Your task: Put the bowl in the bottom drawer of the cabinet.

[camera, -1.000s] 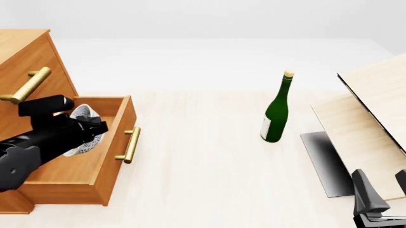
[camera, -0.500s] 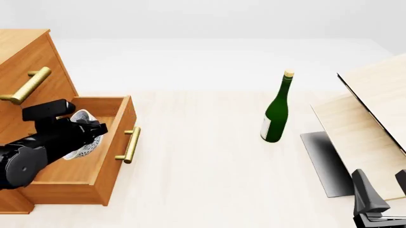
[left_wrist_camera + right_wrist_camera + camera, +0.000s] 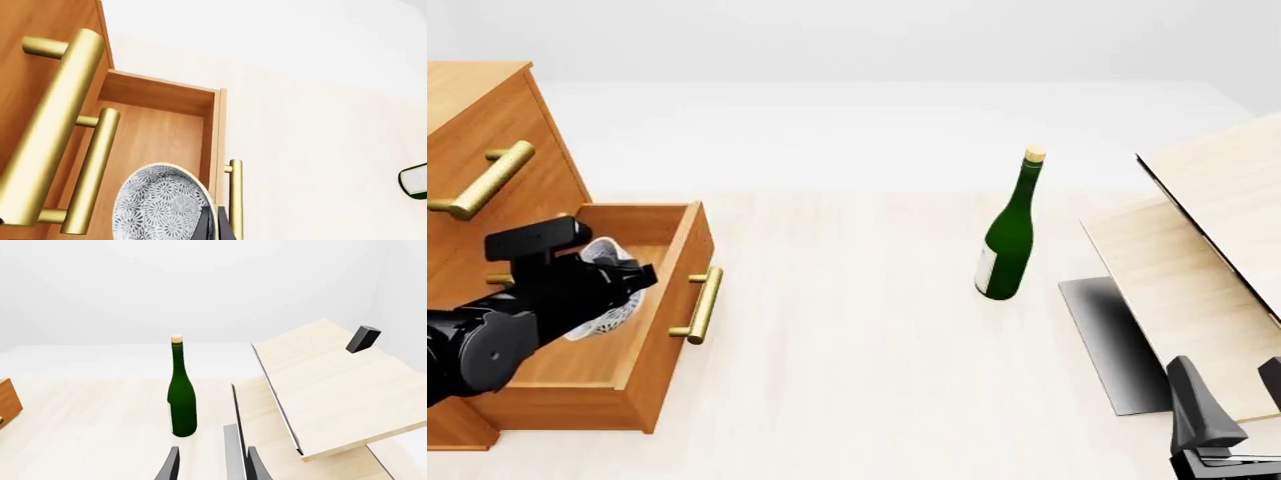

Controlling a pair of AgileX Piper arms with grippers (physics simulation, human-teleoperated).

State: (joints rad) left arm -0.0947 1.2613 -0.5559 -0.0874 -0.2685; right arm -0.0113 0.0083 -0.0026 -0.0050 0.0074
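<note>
While my left gripper (image 3: pixel 614 285) pinches the white grey-speckled round bowl (image 3: pixel 598 290), it hangs directly above the open orange-brown wooden bottom drawer (image 3: pixel 674 290).

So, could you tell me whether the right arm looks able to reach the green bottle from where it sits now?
Probably yes: the green bottle stands upright on open table ahead of the right tool, with the pale boards off to one side, not between them.

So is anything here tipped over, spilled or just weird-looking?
Nothing is spilled. The bowl is tilted on its side in the left gripper over the open bottom drawer. The green bottle stands upright.
</note>
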